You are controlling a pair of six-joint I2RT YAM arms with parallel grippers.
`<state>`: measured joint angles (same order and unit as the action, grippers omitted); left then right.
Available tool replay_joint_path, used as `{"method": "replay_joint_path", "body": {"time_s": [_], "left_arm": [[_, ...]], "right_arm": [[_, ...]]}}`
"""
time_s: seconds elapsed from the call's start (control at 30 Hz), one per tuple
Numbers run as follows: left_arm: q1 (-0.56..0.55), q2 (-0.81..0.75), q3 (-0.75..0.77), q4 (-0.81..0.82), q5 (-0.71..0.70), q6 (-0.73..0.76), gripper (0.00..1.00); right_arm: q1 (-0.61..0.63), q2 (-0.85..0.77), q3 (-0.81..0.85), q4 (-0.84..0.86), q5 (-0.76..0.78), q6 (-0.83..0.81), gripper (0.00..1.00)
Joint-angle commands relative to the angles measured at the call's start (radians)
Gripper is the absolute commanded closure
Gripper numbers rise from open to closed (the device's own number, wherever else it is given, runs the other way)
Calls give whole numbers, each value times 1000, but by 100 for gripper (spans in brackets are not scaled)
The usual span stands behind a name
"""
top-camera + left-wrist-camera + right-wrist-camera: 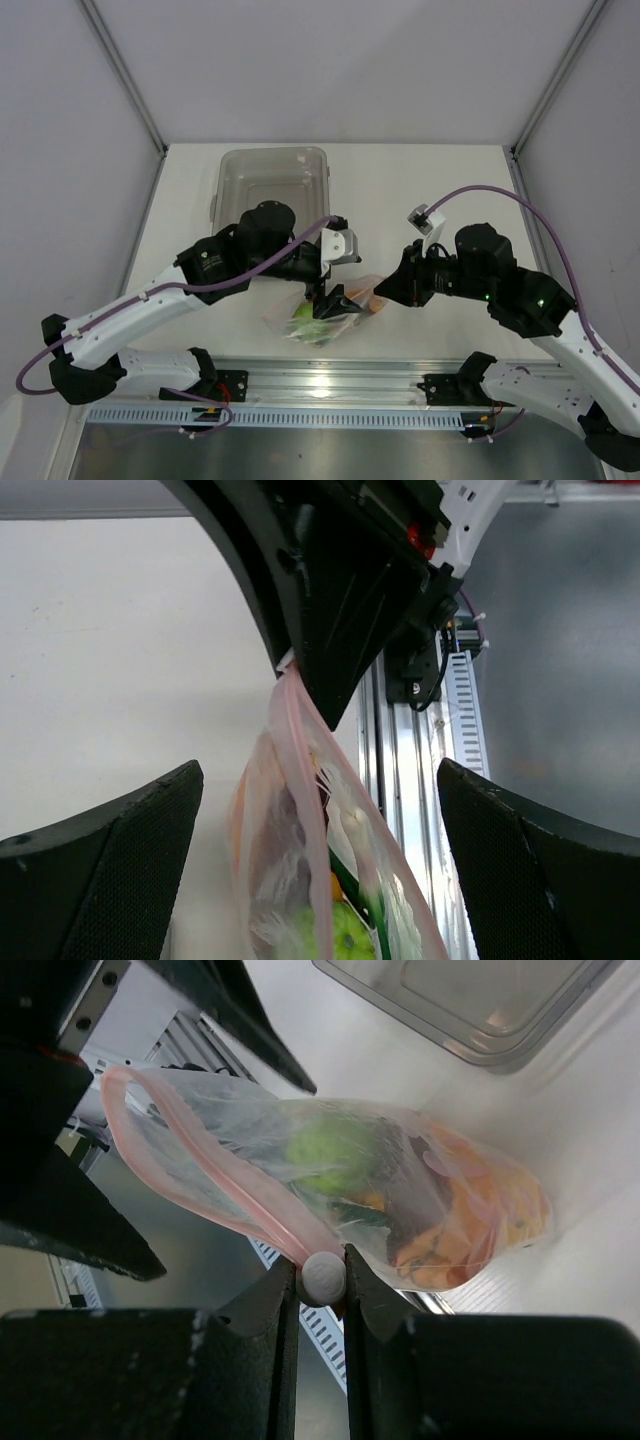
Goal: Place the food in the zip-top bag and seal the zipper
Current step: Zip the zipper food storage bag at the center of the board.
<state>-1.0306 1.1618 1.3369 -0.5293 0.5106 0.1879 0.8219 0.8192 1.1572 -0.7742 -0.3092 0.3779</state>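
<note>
The zip-top bag (322,318) hangs with its long axis running from the right gripper (322,1260) across to the left gripper (318,780), its mouth edge turned towards the near rail (330,385); the pink zipper (298,750) loops out from the right jaws and passes between the left fingers (120,870). The right jaws are pinched together on the zipper's end, a small white knob showing between their tips. The left jaws stand wide apart, one on each side of the bag, touching nothing. Inside the bag, beyond the right jaws, sit a green lime (335,1150) and orange pieces (495,1210), with darker bits between them. Farther out past the bag stands a clear grey bin (470,1055), apart from it. The bag's filled end hangs above the white table (120,630); pale walls close in the room.
</note>
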Motion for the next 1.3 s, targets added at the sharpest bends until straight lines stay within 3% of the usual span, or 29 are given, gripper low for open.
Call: {"method": "replay_joint_path", "body": {"time_s": [0.0,0.27,0.43,0.5,0.57,0.6,0.63,0.73,1.0,1.27], "left_arm": [[-49,-7,-7,-8,-81,90,1],[-94,-1,-36,-95,-348,-21,3],[-91,62,2,-182,-397,-97,63],[-88,67,-7,-175,-383,-125,77],[-82,64,-24,-161,-373,-146,88],[-68,61,-27,-155,-359,-168,99],[-57,50,-41,-138,-330,-179,100],[-8,15,-70,-104,-264,-229,99],[79,-53,-120,-49,-58,-260,99],[109,-59,-159,-8,91,-266,99]], "right_arm": [[-15,3,52,75,-38,38,100],[-30,1,42,133,-73,101,100],[-41,9,23,165,-91,98,100],[-52,17,12,174,-93,93,99],[-55,23,-4,176,-90,82,91],[-61,23,-8,179,-88,78,86],[-63,23,-23,182,-87,70,75],[-67,-5,-51,204,-71,55,66],[-70,-118,-172,331,-79,33,64],[-72,-109,-218,446,-125,1,64]]}}
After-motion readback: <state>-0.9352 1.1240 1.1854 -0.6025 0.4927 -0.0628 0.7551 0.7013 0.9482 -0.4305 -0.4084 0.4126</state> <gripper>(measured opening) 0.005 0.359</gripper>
